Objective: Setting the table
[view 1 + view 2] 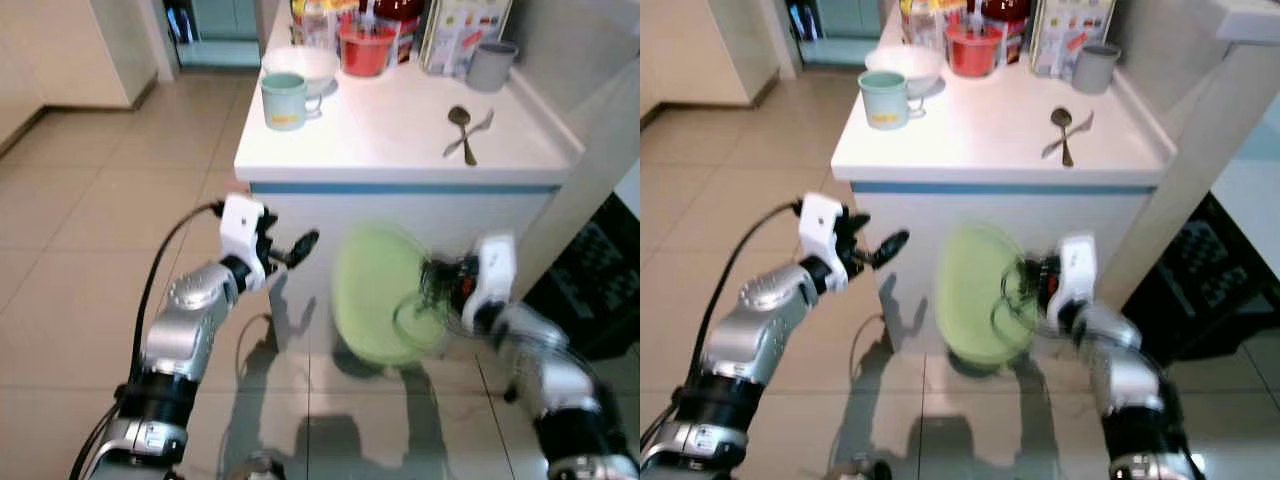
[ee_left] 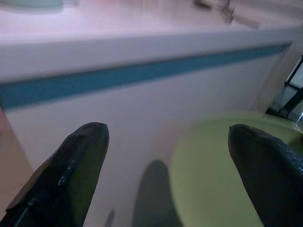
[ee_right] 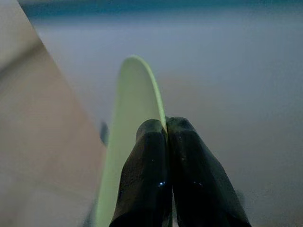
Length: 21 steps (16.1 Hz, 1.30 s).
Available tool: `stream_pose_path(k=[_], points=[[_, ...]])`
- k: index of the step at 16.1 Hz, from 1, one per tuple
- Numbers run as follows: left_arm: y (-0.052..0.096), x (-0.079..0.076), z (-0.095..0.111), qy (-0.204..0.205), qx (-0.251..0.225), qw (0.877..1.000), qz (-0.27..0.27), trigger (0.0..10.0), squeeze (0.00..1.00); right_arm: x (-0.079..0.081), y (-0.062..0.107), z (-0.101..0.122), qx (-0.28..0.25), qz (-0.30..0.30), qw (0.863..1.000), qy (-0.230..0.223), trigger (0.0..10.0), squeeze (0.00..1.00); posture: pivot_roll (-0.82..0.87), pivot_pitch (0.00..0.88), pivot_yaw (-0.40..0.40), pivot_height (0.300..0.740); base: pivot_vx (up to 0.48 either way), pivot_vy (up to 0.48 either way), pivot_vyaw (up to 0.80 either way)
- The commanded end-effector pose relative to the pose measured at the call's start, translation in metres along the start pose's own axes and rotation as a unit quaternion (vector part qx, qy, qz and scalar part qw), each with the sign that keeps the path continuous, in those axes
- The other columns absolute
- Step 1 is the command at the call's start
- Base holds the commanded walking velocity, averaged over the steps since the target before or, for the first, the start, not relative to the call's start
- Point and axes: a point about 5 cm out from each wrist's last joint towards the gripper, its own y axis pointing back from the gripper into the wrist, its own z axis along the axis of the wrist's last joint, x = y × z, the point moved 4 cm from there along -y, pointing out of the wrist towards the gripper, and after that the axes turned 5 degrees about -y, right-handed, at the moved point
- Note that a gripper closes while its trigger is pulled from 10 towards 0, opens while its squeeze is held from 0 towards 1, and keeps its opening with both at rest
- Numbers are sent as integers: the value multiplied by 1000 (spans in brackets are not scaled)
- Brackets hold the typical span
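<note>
Fingers [image 3: 156, 184] of the right gripper [image 1: 437, 283] pinch the rim of a light green plate [image 1: 378, 295], held on edge below the white worktop [image 1: 400, 135] and against its front panel. Beside them, the left gripper [image 2: 173, 156] hangs with its fingers spread wide, empty, facing that plate. Up above both, a spoon [image 1: 462, 128], fork [image 1: 474, 132], green mug [image 1: 283, 100] and bowl [image 1: 303, 66] sit on the worktop.

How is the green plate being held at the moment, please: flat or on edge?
On edge. The green plate hangs nearly upright in front of the counter, its rim pinched between the shut fingers of the right hand.
</note>
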Motion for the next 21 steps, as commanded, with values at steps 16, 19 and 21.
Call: stream_pose_path(k=[16,19,21], points=[[125,-23,-243,90,440,879,163,10000,0,-38,36,-133,243,-213,944,65,10000,0,45,0,-12,740,0,0,0],[133,-24,-248,82,449,874,167,10000,0,-37,37,-135,246,-217,942,68,10000,0,55,0,-18,740,0,0,0],[135,-21,-249,86,446,873,178,10000,0,-40,38,-135,242,-224,942,67,10000,0,55,0,-18,740,0,0,0]])
